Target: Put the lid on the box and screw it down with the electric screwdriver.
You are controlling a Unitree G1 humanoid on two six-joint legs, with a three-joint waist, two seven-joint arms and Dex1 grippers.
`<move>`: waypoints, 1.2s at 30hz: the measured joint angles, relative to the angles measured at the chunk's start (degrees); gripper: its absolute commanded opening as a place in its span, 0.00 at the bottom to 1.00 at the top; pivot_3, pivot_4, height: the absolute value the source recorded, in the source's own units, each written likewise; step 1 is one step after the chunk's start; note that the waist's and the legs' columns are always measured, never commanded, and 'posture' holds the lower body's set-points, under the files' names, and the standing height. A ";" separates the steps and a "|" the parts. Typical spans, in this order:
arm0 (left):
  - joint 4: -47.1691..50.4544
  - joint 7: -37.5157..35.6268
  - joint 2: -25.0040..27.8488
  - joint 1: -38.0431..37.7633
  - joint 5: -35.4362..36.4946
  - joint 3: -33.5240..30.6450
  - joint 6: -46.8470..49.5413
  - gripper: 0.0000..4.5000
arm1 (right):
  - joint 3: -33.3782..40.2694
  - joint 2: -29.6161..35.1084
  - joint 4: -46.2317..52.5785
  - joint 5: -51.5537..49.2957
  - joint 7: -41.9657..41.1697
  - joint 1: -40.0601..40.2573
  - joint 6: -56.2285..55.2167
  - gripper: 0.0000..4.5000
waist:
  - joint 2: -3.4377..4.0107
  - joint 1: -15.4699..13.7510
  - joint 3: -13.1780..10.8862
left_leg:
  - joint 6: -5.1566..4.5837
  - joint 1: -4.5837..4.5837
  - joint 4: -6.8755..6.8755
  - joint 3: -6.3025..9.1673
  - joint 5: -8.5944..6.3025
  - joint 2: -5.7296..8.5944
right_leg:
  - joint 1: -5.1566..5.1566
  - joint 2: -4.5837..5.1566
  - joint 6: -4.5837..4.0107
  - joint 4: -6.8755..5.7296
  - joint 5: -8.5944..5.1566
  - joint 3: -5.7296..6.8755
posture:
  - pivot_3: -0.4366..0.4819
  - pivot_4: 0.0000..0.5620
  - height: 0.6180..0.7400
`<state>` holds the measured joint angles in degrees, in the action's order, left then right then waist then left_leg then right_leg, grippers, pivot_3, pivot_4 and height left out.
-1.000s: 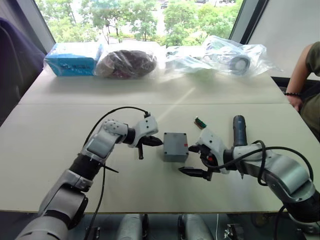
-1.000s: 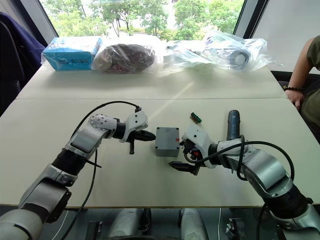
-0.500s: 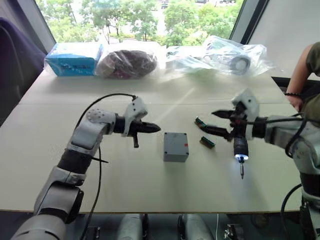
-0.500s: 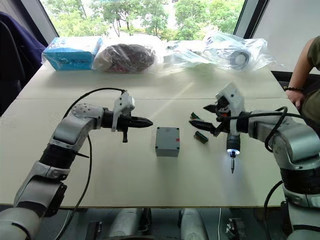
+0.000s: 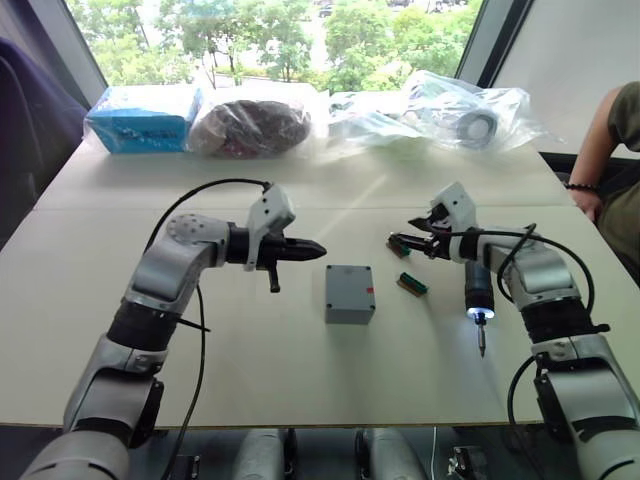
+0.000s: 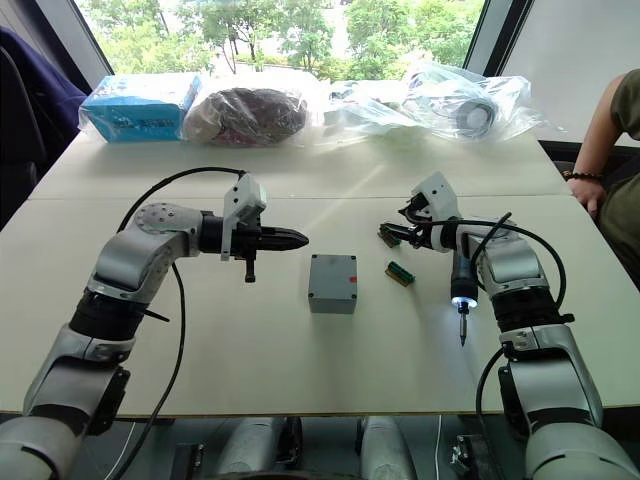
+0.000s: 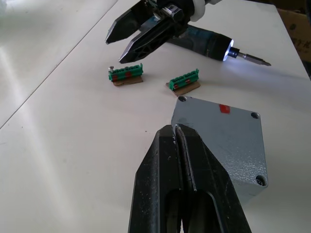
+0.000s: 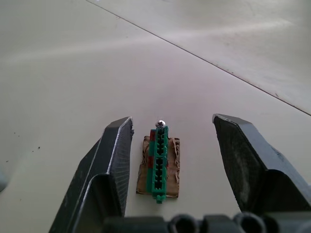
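Observation:
The grey box (image 5: 350, 294) stands in the middle of the table, red mark on its right. Its top face (image 7: 218, 133) is flat and closed, with screw holes at the corners; I cannot tell whether that is the lid. The electric screwdriver (image 5: 477, 287) lies on the table to the right of the box, lit tip toward the front edge. My left gripper (image 5: 314, 247) is shut and empty, hovering to the left of and behind the box. My right gripper (image 8: 170, 119) is open, its fingers straddling a small green part (image 8: 158, 162) without touching it.
A second green part (image 5: 411, 284) lies between the box and the screwdriver. Along the far edge lie a blue wrapped carton (image 5: 145, 117) and several plastic bags (image 5: 455, 112). A person's arm (image 5: 600, 150) is at the table's right end.
My right gripper left the box's front right and moved back over the far green part. The screwdriver now lies lit, tip toward the front. My left gripper drew back from the box.

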<state>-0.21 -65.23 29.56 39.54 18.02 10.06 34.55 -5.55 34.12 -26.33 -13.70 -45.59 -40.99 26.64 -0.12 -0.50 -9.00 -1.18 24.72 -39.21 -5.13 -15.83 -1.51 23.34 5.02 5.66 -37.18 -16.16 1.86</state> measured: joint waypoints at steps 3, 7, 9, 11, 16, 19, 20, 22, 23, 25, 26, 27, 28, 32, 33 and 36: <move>0.13 0.36 0.28 -0.54 0.00 0.04 0.00 0.00 | -0.25 -0.84 -2.59 1.32 -0.55 -0.80 -1.53 0.66 | 0.00 -0.02 0.00 | 0.01 0.00 0.00 0.00 0.01 0.00 | 0.00 0.00 0.00 0.00 0.00 0.00 | 0.48 0.27 1.00; 0.46 0.71 0.25 -0.55 0.14 0.04 0.10 0.00 | -0.24 -2.06 -5.22 2.38 -1.23 -2.42 -2.89 0.66 | 0.00 0.07 0.00 | 0.03 0.00 0.00 0.00 0.02 0.00 | 0.00 0.00 0.00 0.00 0.00 0.00 | 0.48 0.27 1.00; 0.46 0.85 0.28 -0.55 0.15 0.04 0.16 0.00 | -0.20 -2.39 -6.31 2.84 -1.40 -3.13 -3.57 0.66 | 0.00 0.10 0.00 | 0.03 0.00 0.01 0.00 0.02 0.00 | 0.00 0.00 0.00 0.00 0.00 0.00 | 0.48 0.27 1.00; 0.46 1.08 0.29 -0.56 0.15 0.04 0.15 0.00 | -0.09 -2.92 -7.36 3.32 -1.40 -3.61 -3.98 0.54 | 0.00 0.11 0.00 | 0.03 0.00 0.01 0.00 0.02 0.00 | 0.00 0.00 0.00 0.00 0.00 0.00 | 0.48 0.27 1.00; 0.45 1.46 0.30 -0.56 0.15 0.04 0.14 0.00 | 0.04 -3.85 -8.63 3.94 -1.45 -3.77 -4.52 0.13 | 0.00 0.11 0.00 | 0.04 0.00 0.01 -0.01 0.02 0.00 | 0.00 0.00 0.00 -0.01 0.00 0.00 | 0.48 0.27 1.00; 0.41 1.71 0.33 -0.58 0.13 0.04 0.09 0.00 | 0.21 -3.91 -8.91 4.08 -1.46 -3.78 -4.57 0.01 | 0.00 0.13 0.00 | 0.04 0.00 0.01 -0.01 0.02 0.00 | 0.00 0.00 0.00 -0.01 0.00 0.00 | 0.48 0.27 1.00; 0.41 1.72 0.34 -0.58 0.12 0.03 0.07 0.00 | 0.26 -3.91 -8.91 4.09 -1.46 -3.78 -4.57 0.01 | 0.00 0.14 0.00 | 0.05 0.00 0.01 0.00 0.03 0.00 | 0.00 0.00 0.00 -0.01 0.00 0.00 | 0.48 0.27 1.00; 0.37 1.74 0.35 -0.58 0.12 0.04 -0.01 0.00 | 0.28 -3.91 -8.91 4.12 -1.58 -3.77 -4.54 0.01 | 0.00 0.17 0.00 | 0.05 0.00 0.01 0.00 0.03 0.00 | 0.00 0.00 0.00 -0.01 0.00 0.00 | 0.48 0.27 1.00; 0.36 1.75 0.35 -0.58 0.12 0.04 -0.02 0.00 | 0.28 -3.91 -8.91 4.13 -1.65 -3.77 -4.52 0.01 | 0.00 0.19 0.00 | 0.05 0.00 0.01 0.00 0.03 0.00 | 0.00 0.00 0.00 -0.01 0.00 0.00 | 0.48 0.27 1.00; 0.35 1.82 0.35 -0.58 0.12 0.04 -0.03 0.00 | 0.33 -3.91 -8.86 4.12 -1.78 -3.77 -4.49 0.01 | 0.00 0.20 0.00 | 0.05 0.00 0.01 0.00 0.03 0.00 | 0.00 0.00 0.00 -0.01 0.00 0.00 | 0.48 0.27 1.00; 0.33 1.88 0.35 -0.58 0.11 0.04 -0.04 0.00 | 0.38 -3.91 -8.68 4.10 -1.90 -3.76 -4.48 0.01 | 0.00 0.21 0.00 | 0.05 0.00 0.01 0.00 0.03 0.00 | 0.00 0.00 0.00 -0.01 0.00 0.00 | 0.48 0.27 1.00; 0.31 1.91 0.34 -0.58 0.11 0.04 -0.06 0.00 | 0.46 -3.90 -8.39 4.06 -2.01 -3.73 -4.47 0.01 | 0.00 0.21 0.00 | 0.05 0.00 0.01 0.00 0.03 0.00 | 0.00 0.00 0.00 -0.01 0.00 0.00 | 0.48 0.27 1.00; 0.28 1.93 0.35 -0.58 0.11 0.04 -0.08 0.00 | 0.59 -3.88 -7.69 3.99 -2.10 -3.58 -4.42 0.01 | 0.01 0.21 0.00 | 0.05 0.00 0.01 -0.01 0.03 0.00 | 0.00 0.00 0.00 -0.01 0.00 0.00 | 0.48 0.27 1.00; -0.10 1.98 0.30 -0.62 0.12 0.04 -0.12 0.00 | 1.86 -3.75 -4.42 3.71 -2.43 -3.33 -3.82 0.01 | 0.01 0.22 -0.01 | 0.05 0.00 0.02 0.00 0.03 -0.01 | 0.00 0.00 0.00 -0.01 0.00 0.00 | 0.48 0.27 1.00; -0.35 1.99 0.29 -0.65 0.11 0.04 -0.14 0.00 | 2.01 -3.72 -3.79 3.69 -2.46 -3.28 -3.50 0.01 | 0.01 0.21 -0.01 | 0.05 0.00 0.02 0.00 0.03 -0.01 | 0.00 0.00 0.00 -0.01 0.00 0.00 | 0.48 0.27 1.00; -1.42 2.03 0.23 -0.67 0.09 0.04 -0.23 0.00 | 2.81 -3.72 -1.60 3.36 -2.05 -2.63 -2.28 0.01 | 0.01 0.18 -0.01 | 0.05 0.00 0.02 0.00 0.03 -0.01 | 0.00 0.00 0.00 -0.01 0.00 0.00 | 0.48 0.27 1.00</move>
<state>-1.63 -63.21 29.79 38.87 18.12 10.10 34.32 -2.74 30.40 -27.94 -10.34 -47.64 -43.62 24.36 -0.11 -0.33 -9.00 -1.13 24.72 -39.19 -5.13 -15.81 -1.51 23.35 5.02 5.66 -37.19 -16.16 1.86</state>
